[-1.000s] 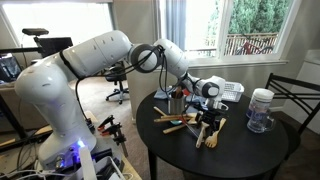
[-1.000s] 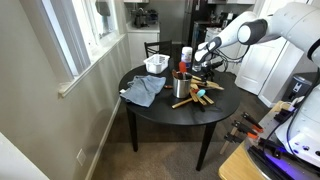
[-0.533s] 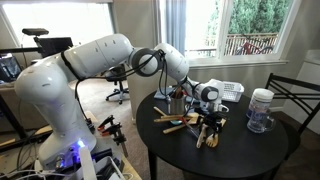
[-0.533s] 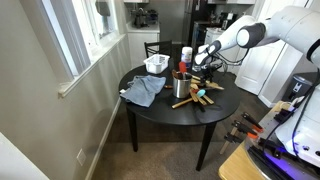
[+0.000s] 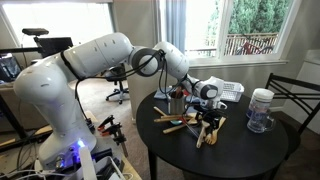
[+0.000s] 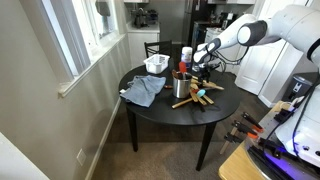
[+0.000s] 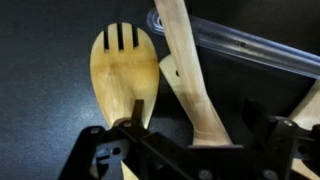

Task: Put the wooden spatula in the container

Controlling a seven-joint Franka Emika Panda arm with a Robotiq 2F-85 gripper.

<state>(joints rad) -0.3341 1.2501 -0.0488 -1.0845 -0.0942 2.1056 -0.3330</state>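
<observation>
Gripper over wooden utensils

Wrist view alone shows the jaws apart, gripping nothing. The wooden spatula lies between them, with a slotted wooden turner just beside it. In an exterior view, the container stands upright near the gripper.

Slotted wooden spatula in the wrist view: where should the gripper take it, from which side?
Take the slotted spatula at the narrow neck below its broad head, from above, since it lies flat on the table. The open gripper needs care: another wooden utensil lies close beside.
</observation>
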